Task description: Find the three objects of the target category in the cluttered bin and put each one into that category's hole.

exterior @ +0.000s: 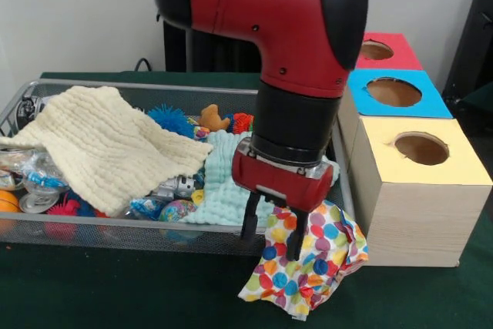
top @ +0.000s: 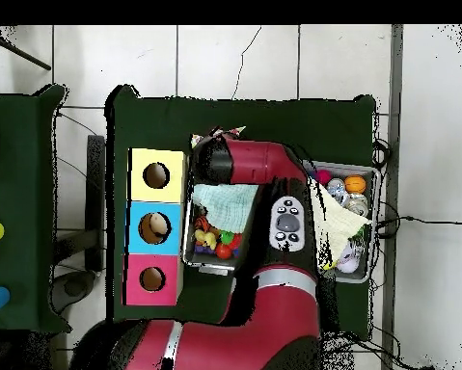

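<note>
The silver wire mesh bin (exterior: pixel 154 238) lies on the green table, full of clutter. A white cloth with bright polka dots (exterior: pixel 312 267) hangs over the bin's front right corner, down to the table beside the yellow-faced box. It also shows at the bin's edge in the overhead view (top: pixel 220 133). My gripper (exterior: pixel 273 236) points down at the cloth's top, fingers apart, one finger (exterior: pixel 296 246) against the fabric. The yellow-faced box's round hole (exterior: pixel 421 148) is just right of it and shows in the overhead view (top: pixel 156 175). No other printed cloth shows.
A cream waffle cloth (exterior: pixel 108 144) and a mint waffle cloth (exterior: pixel 223 182) cover much of the bin, with spiky balls and small toys around them. The blue-faced box (exterior: pixel 394 92) and the red-faced box (exterior: pixel 377 50) stand behind the yellow one.
</note>
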Available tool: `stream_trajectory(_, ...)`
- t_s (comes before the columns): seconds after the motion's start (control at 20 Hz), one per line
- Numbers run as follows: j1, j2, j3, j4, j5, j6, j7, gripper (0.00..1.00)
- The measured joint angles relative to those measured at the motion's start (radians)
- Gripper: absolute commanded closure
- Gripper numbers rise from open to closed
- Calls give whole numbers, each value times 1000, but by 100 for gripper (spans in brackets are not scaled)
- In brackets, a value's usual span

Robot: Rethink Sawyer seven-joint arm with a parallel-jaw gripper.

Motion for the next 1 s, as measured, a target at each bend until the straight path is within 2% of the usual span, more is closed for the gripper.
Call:
stream_trajectory(0.15,-77,-28,84,60,-1,-1,0,0)
stream_trajectory(0.55,-202,-89,207,152,-2,4,0,0)
stream_trajectory(0.6,-232,-110,240,178,-3,10,0,0)
stream_trajectory(0.8,-260,-138,278,200,-5,24,0,0)
stream_trajectory(1.0,-251,-166,296,204,-7,30,0,0)
